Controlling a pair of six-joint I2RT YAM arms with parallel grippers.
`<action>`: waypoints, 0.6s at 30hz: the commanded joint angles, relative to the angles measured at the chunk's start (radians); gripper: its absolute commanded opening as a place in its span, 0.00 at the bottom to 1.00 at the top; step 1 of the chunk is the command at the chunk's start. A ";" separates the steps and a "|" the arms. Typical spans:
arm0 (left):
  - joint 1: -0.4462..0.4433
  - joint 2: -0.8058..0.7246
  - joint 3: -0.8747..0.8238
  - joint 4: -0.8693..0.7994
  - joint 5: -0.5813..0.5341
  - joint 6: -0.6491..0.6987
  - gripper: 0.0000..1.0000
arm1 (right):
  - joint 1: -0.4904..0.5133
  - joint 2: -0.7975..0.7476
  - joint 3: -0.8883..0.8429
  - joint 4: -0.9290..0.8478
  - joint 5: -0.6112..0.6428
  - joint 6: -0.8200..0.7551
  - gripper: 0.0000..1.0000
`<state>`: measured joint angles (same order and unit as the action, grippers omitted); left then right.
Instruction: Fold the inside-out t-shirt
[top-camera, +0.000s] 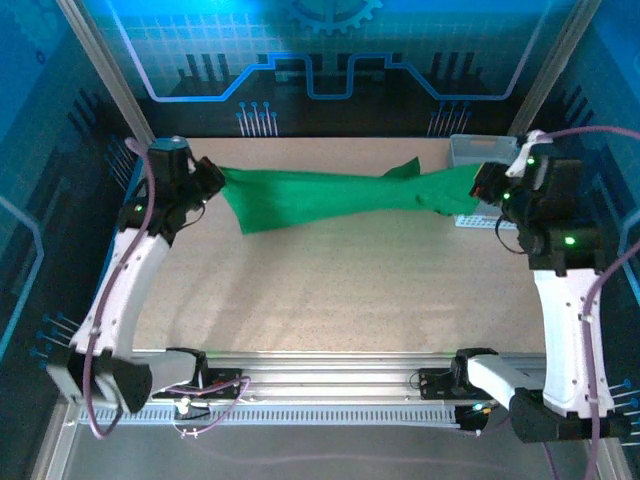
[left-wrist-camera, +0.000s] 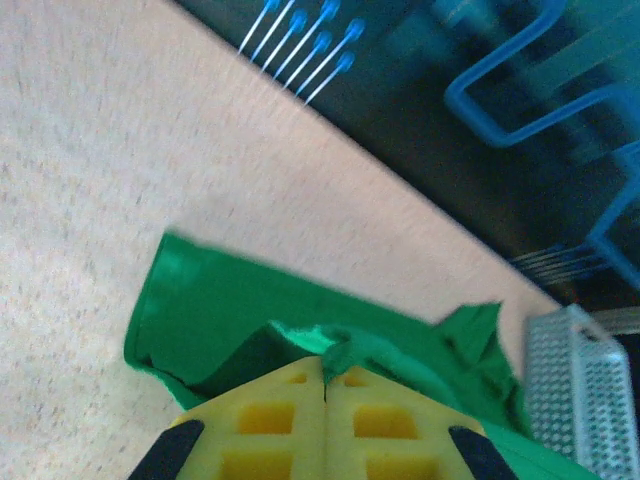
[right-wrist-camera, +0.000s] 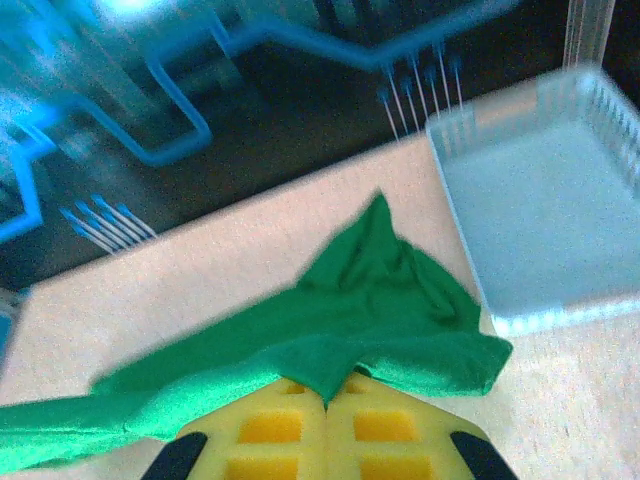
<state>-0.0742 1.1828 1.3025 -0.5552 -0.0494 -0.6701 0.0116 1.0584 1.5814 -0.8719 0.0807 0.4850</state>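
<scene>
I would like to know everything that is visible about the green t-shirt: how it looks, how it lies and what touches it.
The t-shirt is plain bright green soft cloth, creased and bunched. It is stretched over the far part of the table, wide at the left and narrowing to a twisted band at the right. The left gripper is shut on one end and the right gripper on the other. Its right end is held up in the air, over the white mesh basket as seen from above.

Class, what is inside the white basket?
The basket has a bare floor in the right wrist view. From above, the right arm covers part of it.
</scene>
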 joint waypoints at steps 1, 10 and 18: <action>0.013 -0.157 0.031 0.034 -0.092 0.039 0.00 | -0.013 -0.028 0.130 -0.025 0.038 -0.071 0.00; 0.013 -0.282 0.216 0.010 -0.159 0.133 0.00 | -0.013 -0.074 0.393 -0.017 -0.032 -0.141 0.00; 0.013 -0.147 0.320 -0.029 -0.148 0.162 0.00 | -0.013 0.049 0.496 0.023 -0.056 -0.156 0.00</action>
<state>-0.0738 0.9649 1.5970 -0.5518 -0.1619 -0.5415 0.0116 1.0264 2.0705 -0.8837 0.0284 0.3527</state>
